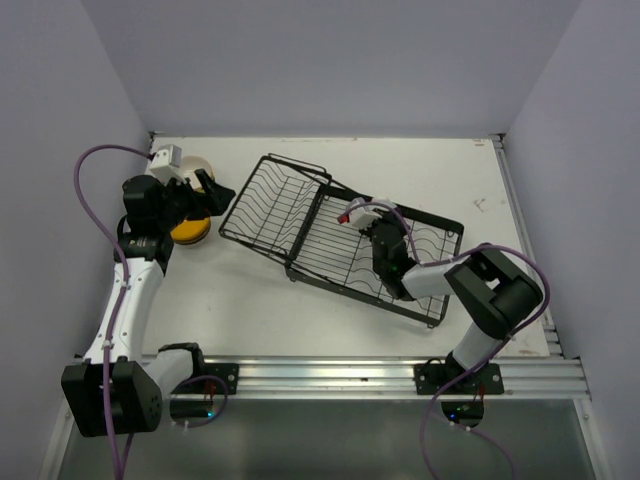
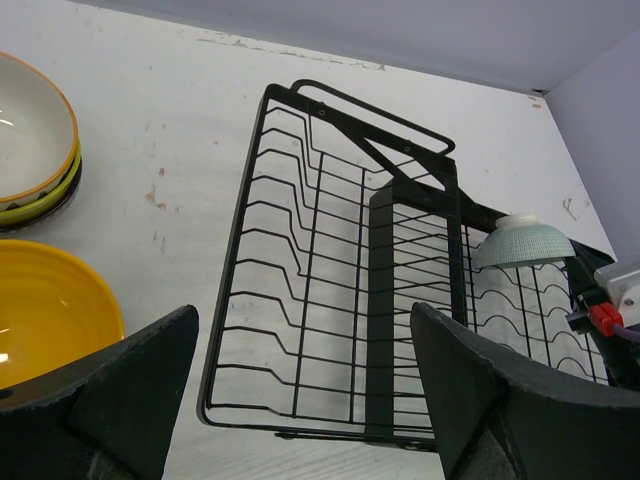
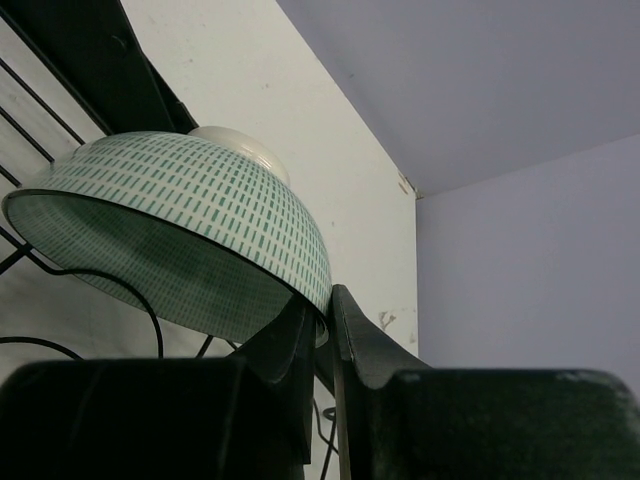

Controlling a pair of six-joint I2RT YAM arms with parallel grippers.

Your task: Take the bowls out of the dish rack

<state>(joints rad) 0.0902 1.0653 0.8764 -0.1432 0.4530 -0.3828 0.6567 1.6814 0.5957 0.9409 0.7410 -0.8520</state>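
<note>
We judge the unloading to be close to done. The basket half of the dish rack (image 2: 382,300) holds nothing that we can see. Off to its left on the desk (image 1: 300,320) sit an orange-yellow bowl (image 2: 40,310) and, just beyond it, a stack of bowls (image 2: 30,140): a cream one with an orange rim on top, a yellow-green one under it and something darker at the bottom. The only bowl we find in the rack is the pale teal bowl (image 3: 180,230), lying upside down on the flat, wavy-wired half, at its far end. The right tool (image 3: 322,310) has its fingers pressed together on that bowl's rim at the near edge, with the dome of the bowl rising up and away from the pinch. So the grip is on, but the bowl looks not yet lifted clear of the wires. What is left, as we read it, is to carry this bowl out and set it down on the desk. The left tool (image 1: 207,192) hangs with its fingers spread wide and nothing between them. It is above the desk just beside the orange-yellow bowl and well apart from the teal one.
</note>
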